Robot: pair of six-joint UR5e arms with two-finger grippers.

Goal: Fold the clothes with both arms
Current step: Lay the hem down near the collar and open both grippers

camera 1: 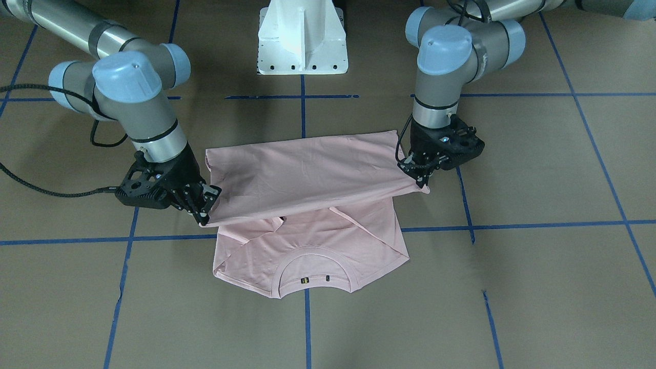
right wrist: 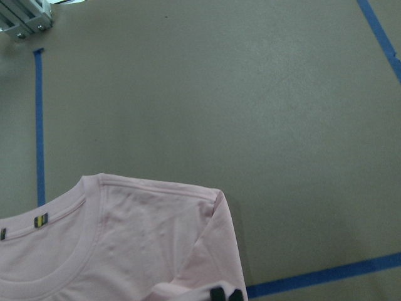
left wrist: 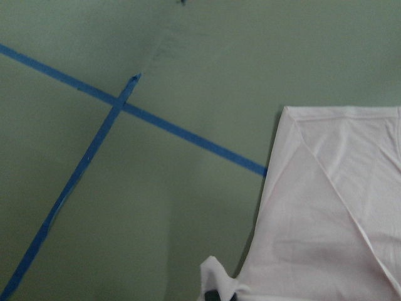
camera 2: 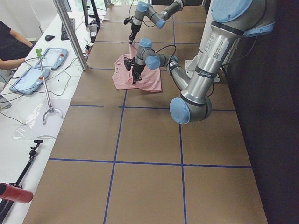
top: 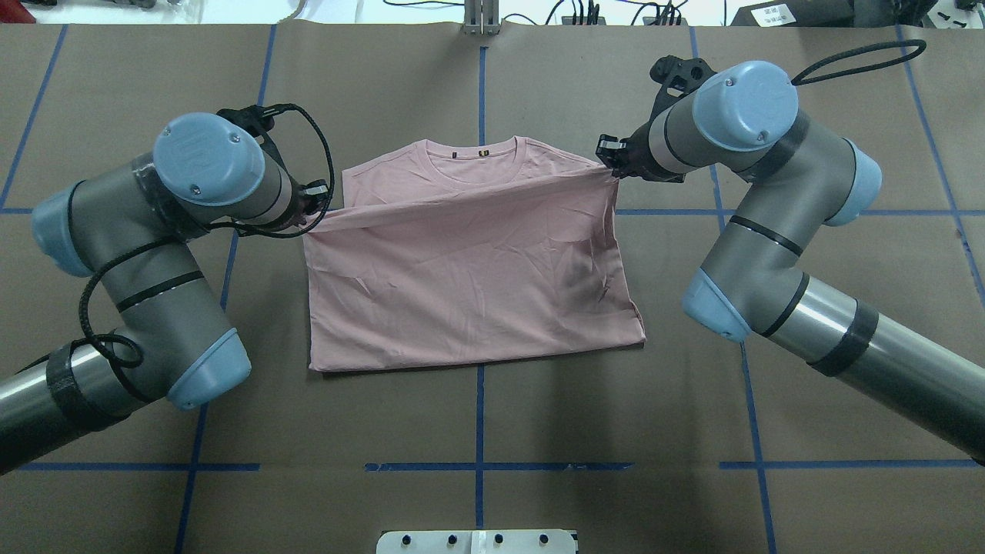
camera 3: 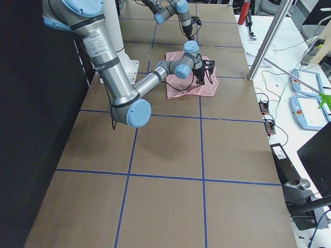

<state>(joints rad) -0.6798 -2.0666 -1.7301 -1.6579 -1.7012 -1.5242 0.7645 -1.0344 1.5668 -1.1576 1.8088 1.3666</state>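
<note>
Gripping pink T-shirt (camera 1: 307, 169) hem corners, left claw (camera 1: 421, 177) and right claw (camera 1: 203, 215) both clamp fabric, hem raised toward collar (camera 1: 315, 254); shirt lies centre of tabletop (camera 1: 512, 287).

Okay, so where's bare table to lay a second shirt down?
Bare table runs between the folded T-shirt and the pedestal base, and across the operators' side beyond the collar. It is crowded beside the T-shirt, where the left gripper and right gripper pinch its lifted hem corners.
</note>
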